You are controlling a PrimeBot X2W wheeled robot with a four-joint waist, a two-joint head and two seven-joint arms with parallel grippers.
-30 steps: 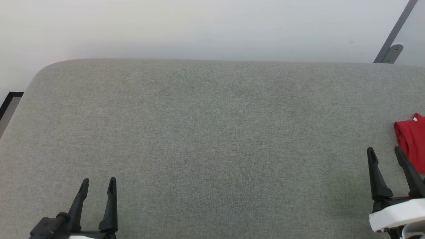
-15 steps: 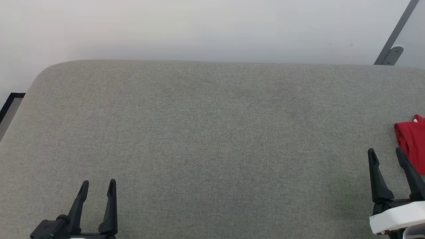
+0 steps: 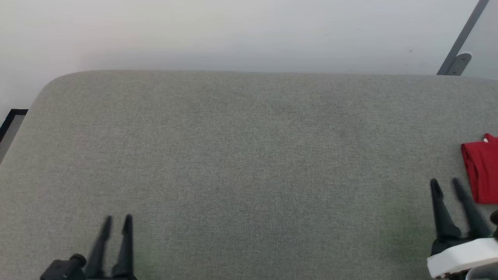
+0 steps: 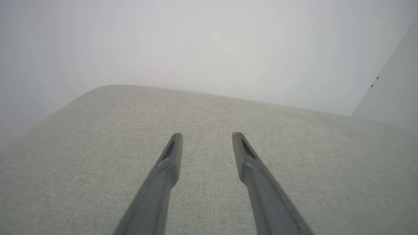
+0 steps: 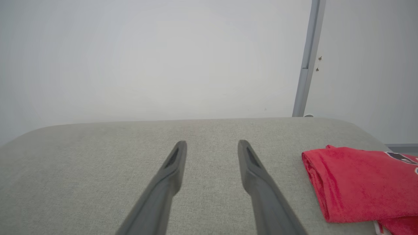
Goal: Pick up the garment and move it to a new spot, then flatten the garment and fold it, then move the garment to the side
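Both grippers have drawn their fingers slightly closer and sunk toward the bottom edge since a second ago. On the wide grey padded surface [image 3: 249, 155], the garment [image 3: 480, 171] lies doubled over at the far right edge, its visible part running top to bottom. The right gripper [image 3: 445, 182], lower right, sits just left of it, parted and empty. The left gripper [image 3: 118, 219], lower left, equally parted, is well apart.

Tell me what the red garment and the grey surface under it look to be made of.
The garment: soft knit cloth, probably cotton-like, matte; it lies in limp rounded folds with a fuzzy face. The grey surface: woven upholstery fabric, matte, over likely padding; fine heathered weave and rounded edges.
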